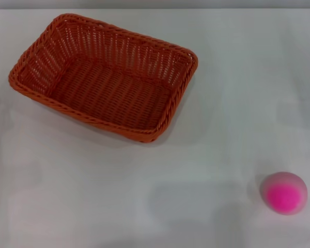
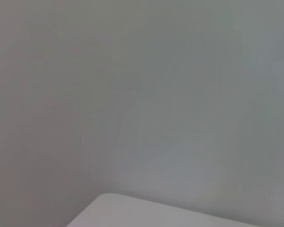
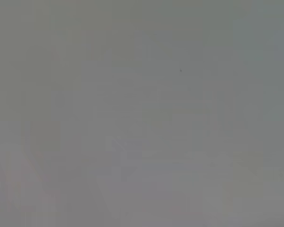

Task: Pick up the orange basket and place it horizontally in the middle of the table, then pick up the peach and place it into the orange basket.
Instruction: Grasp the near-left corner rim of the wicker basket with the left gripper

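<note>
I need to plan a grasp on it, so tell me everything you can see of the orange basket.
The orange basket is a large rectangular wicker-style weave, orange-brown, with a braided rim, sloping openwork sides, rounded corners and a tightly woven floor. It stands upright and empty on the white table, at the far left of the head view, turned at a slant to the table's edge. Nothing touches it; the peach lies apart, near right.

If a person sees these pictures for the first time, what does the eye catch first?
First, the big orange basket, lying empty and slightly turned at the far left of the white table. Next, the small pink peach, alone at the near right, far apart from the basket. No end effector shows in any view.
</note>
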Tool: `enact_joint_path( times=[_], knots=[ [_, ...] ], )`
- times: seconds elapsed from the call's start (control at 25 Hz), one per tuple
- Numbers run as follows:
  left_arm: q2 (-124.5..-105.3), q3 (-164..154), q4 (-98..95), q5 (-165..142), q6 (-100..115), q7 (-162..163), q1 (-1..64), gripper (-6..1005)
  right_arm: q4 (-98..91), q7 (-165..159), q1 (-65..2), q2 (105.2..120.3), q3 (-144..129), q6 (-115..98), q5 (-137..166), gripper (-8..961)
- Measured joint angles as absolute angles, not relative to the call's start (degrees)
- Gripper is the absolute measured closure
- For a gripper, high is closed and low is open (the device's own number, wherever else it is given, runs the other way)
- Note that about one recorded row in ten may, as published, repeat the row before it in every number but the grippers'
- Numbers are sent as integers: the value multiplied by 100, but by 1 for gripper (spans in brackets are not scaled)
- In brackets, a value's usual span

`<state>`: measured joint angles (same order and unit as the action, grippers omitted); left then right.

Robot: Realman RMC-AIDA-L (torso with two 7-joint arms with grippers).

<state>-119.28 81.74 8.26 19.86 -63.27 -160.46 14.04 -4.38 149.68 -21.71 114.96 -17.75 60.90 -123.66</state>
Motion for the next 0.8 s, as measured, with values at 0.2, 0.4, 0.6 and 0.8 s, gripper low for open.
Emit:
enact_joint_path(
  times=[0.2, 0.4, 0.6, 0.8],
  knots=[
    [-11925, 8173, 829, 1986, -6327, -16010, 1407, 470, -447, 14968, -2177, 11496, -1775, 6090, -12366, 142],
    [-11926, 8111, 835, 1986, -6327, -15966, 1408, 470, -448, 14968, -2191, 11496, -1775, 6090, -12366, 142],
    [-11920, 8051, 843, 1986, -6328, -15794, 1417, 470, -449, 14968, -2197, 11489, -1775, 6084, -12366, 141],
    [-11907, 8011, 897, 1835, -6328, -15501, 1436, 470, -471, 14963, -2193, 11487, -1775, 6052, -12366, 141]
  ],
)
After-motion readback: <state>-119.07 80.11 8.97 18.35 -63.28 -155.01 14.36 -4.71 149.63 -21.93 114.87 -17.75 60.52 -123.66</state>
